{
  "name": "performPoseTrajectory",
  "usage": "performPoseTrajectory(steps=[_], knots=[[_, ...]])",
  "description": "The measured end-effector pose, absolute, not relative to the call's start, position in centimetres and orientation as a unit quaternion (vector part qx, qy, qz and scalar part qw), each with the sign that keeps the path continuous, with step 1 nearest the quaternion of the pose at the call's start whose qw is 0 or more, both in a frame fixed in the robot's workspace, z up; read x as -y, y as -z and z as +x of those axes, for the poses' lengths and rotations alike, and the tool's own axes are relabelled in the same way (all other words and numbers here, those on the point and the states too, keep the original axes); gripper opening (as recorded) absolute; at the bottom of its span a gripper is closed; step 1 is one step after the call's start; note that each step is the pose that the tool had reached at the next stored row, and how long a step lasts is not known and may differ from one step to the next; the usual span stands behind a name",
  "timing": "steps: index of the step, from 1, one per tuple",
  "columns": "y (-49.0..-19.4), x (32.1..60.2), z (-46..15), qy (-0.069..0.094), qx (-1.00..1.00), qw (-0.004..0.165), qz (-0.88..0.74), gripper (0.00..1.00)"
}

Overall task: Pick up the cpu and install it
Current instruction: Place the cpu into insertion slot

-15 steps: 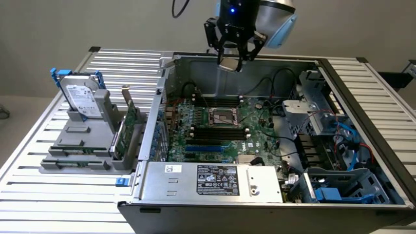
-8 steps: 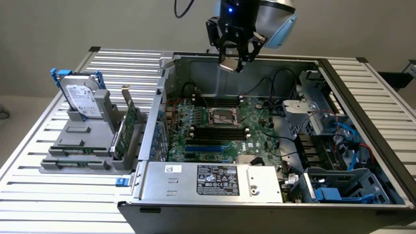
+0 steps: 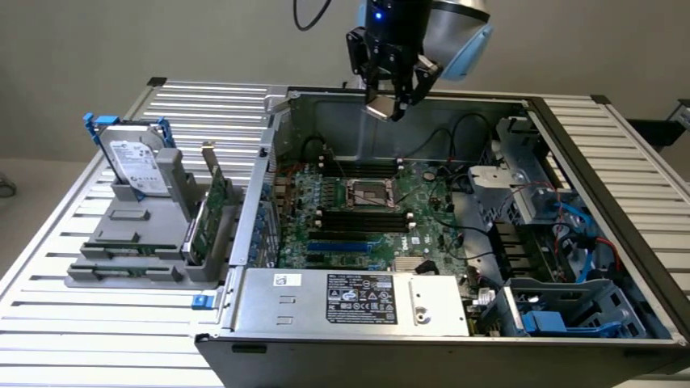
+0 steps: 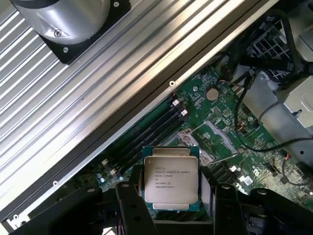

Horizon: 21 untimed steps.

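Two fingers (image 4: 131, 208) clamped on the cpu (image 4: 171, 178), hanging above open computer case (image 3: 323, 121), upper middle of exterior view

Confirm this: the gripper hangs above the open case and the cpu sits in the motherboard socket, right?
Not quite. The gripper does hang above the open case, but the cpu is held in the gripper, not seated in the motherboard socket. The wrist view shows this.
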State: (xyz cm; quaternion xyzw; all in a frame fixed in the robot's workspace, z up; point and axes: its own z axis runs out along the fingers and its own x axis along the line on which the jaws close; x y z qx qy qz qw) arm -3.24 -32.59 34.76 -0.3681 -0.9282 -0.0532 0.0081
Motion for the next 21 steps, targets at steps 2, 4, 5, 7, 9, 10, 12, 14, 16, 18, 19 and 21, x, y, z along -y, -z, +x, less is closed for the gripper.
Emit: performPoseTrajectory(steps=[2,4,5,7,9,10,12,14,16,18,19,21], knots=[[-34.76,32.59,-3.24,0.053,0.921,0.007,-0.386,0.55],[-34.76,32.59,-3.24,0.053,0.914,0.006,-0.402,0.55],[-34.75,32.59,-3.24,0.053,0.91,0.006,-0.41,0.55],[-34.75,32.59,-3.24,0.054,0.903,0.005,-0.427,0.55],[-34.73,32.59,-3.24,0.054,0.895,0.004,-0.443,0.55],[-34.73,32.59,-3.24,0.054,0.891,0.003,-0.451,0.55],[-34.7,32.59,-3.24,0.054,0.883,0.002,-0.467,0.55],[-34.63,32.59,-3.24,0.054,0.874,0.001,-0.483,0.55],[-34.56,32.59,-3.24,0.054,0.865,0.0,-0.499,0.55],[-34.46,32.59,-3.24,0.054,0.856,-0.001,-0.515,0.55],[-34.42,32.59,-3.24,0.054,0.851,-0.001,-0.522,0.55],[-34.31,32.59,-3.24,0.054,0.841,-0.002,-0.538,0.55]])
